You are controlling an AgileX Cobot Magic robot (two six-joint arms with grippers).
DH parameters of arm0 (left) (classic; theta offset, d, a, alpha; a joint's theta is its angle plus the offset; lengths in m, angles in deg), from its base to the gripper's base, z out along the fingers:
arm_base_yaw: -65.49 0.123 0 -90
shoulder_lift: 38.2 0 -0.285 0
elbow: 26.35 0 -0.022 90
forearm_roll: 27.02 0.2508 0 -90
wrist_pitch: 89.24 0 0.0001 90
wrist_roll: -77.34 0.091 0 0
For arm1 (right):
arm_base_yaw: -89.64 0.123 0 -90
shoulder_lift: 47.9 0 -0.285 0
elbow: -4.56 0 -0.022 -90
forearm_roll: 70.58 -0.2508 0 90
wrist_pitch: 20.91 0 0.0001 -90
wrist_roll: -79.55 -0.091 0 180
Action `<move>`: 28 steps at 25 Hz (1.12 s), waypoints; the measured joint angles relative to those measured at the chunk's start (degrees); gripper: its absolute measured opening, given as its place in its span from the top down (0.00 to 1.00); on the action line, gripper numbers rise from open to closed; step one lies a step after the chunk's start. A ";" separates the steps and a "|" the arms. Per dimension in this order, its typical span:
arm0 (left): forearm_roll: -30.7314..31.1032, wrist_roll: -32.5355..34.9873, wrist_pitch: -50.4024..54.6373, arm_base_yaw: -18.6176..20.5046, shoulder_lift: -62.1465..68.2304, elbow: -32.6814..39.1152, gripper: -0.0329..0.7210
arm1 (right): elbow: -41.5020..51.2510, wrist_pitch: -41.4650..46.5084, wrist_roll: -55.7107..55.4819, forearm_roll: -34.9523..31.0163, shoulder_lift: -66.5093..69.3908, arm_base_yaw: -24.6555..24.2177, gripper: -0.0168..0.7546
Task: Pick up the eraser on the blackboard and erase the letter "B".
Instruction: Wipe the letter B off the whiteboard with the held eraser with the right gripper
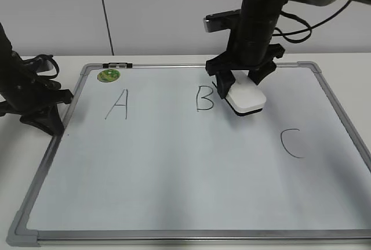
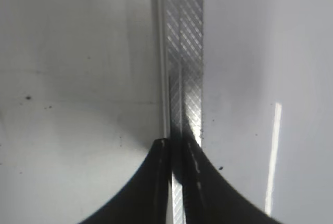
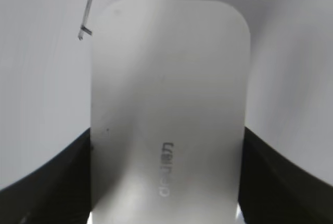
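The blackboard (image 1: 174, 169) is a pale whiteboard with a silver frame lying flat on the table. The letter "B" (image 1: 204, 98) is drawn in black at its upper middle, whole. My right gripper (image 1: 243, 84) is shut on the eraser (image 1: 246, 99), a white rounded block with a black base, which is held above the board just right of the "B". In the right wrist view the eraser (image 3: 166, 109) fills the space between the black fingers, with strokes of the "B" (image 3: 88, 11) beyond its far end. My left gripper (image 2: 177, 148) is shut and empty over the board's left frame (image 2: 182, 52).
The letter "A" (image 1: 117, 104) is at the board's upper left and "C" (image 1: 291, 142) at the right. A green round sticker (image 1: 108, 75) sits near the top left corner. The left arm (image 1: 32, 96) rests at the board's left edge.
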 joint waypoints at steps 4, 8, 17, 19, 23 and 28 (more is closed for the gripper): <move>-0.10 0.00 0.00 0.00 0.00 0.00 0.92 | -6.43 0.34 0.00 -0.37 5.17 0.00 0.27; -0.10 0.00 0.00 0.00 0.00 0.00 0.92 | -11.90 0.39 0.00 -0.37 10.33 0.00 0.27; -0.10 0.00 0.00 0.00 0.00 0.00 0.92 | -23.24 1.89 0.00 0.90 19.29 0.00 0.27; -0.10 0.00 0.00 0.00 0.00 0.00 0.92 | -24.53 1.89 0.00 2.36 20.10 0.00 0.27; -0.10 0.00 0.00 0.00 0.00 0.00 0.92 | -25.20 0.72 0.00 6.16 20.53 0.44 0.27; -0.10 0.00 0.00 0.00 0.00 0.00 0.92 | -25.63 -0.52 0.10 7.74 21.18 0.44 0.27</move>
